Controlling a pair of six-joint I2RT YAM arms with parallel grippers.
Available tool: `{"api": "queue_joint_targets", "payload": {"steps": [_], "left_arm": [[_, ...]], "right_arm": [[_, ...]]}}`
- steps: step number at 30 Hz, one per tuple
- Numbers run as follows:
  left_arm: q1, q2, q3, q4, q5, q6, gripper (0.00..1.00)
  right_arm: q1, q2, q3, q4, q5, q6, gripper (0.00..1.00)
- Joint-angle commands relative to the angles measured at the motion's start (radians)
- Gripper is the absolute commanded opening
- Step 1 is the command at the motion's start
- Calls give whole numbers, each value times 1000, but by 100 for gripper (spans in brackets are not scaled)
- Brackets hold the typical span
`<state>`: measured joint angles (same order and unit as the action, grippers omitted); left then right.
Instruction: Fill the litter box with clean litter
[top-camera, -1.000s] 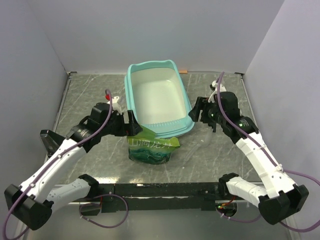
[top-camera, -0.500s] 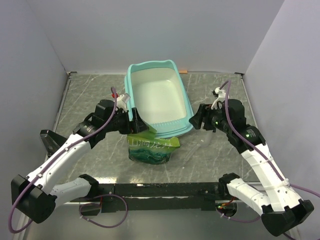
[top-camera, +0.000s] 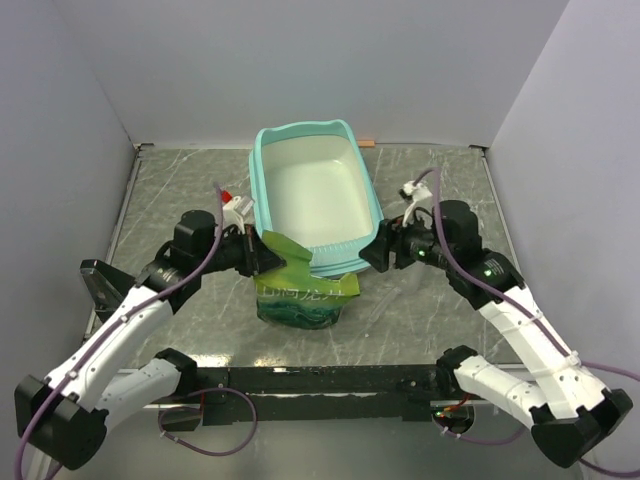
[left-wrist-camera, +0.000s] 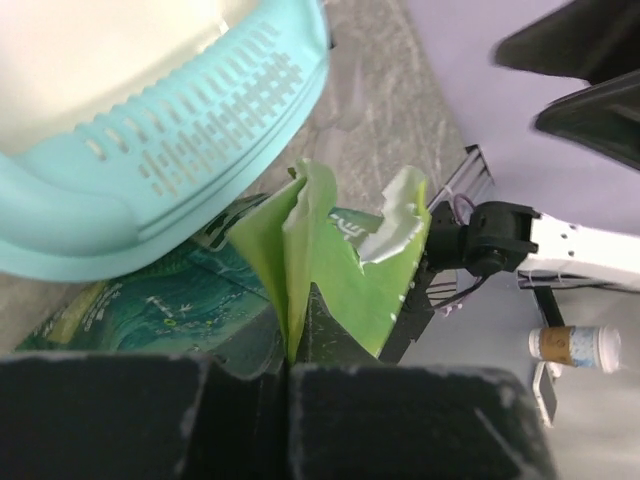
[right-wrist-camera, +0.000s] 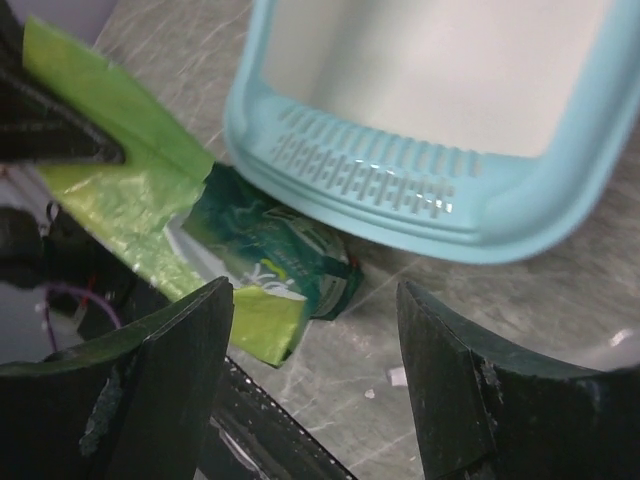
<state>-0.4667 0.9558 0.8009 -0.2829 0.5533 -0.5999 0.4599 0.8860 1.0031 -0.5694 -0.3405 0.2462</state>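
Table (top-camera: 180, 190), grey marbled top, walled on 3 sides. The litter box (top-camera: 340, 257) lies lengthwise on the middle of the table, 1 short end close to the far edge and the other pointing toward the arm bases; the inside shows plain whitish, and the near short rim has a row of slots. In the left wrist view the same slotted rim (left-wrist-camera: 200, 130) fills the upper left, and in the right wrist view the rim (right-wrist-camera: 400, 190) curves across the top. A green bag (top-camera: 300, 298) stands upright just at the box's near end, between the box and the near edge of the table, with a dark green printed body and a lighter green torn-open top. From the left wrist the bag (left-wrist-camera: 300, 250) sits partly under the overhanging rim, and whether the 2 touch cannot be told. The left gripper (top-camera: 262, 255) is at the bag's top left corner, jaws pressed together on the light green flap — the left wrist view shows the flap rising as a folded crease straight out of the closed left gripper (left-wrist-camera: 288, 375). The right gripper (top-camera: 372, 252) hangs beside the box's near right corner, jaws spread wide with nothing between them. In its own view the right gripper (right-wrist-camera: 312, 300) frames the bag (right-wrist-camera: 270, 240) and bare table, and the dark fingers (right-wrist-camera: 170, 390) stand apart from both — no contact visible.
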Motion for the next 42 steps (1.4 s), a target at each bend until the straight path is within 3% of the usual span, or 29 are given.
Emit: {"api": "queue_joint_targets", "payload": {"steps": [1,9,15,19,29,36,39,42], "left_arm": [[31,-124,-2,203,138,55,1],[37,-264,-149,418,221,58,1],[39,-337,-244,534,238,63,1],[40,-373,-269,570,224,69,1],[40,-402,-272,538,201,97,1],[40,-405,-275,545,208,91,1],[40,-414,-276,541,201,94,1],[40,-425,-269,512,172,103,1]], "right_arm": [[71,59,58,120,-130,-137,74],[103,240,156,183,-411,-484,79],[103,447,310,-22,-733,-720,81],[111,550,411,-138,-834,-788,81],[266,620,374,-116,-809,-785,80],[336,636,332,-6,-726,-716,76],[347,649,330,34,-686,-682,67],[364,663,342,64,-642,-648,20]]}}
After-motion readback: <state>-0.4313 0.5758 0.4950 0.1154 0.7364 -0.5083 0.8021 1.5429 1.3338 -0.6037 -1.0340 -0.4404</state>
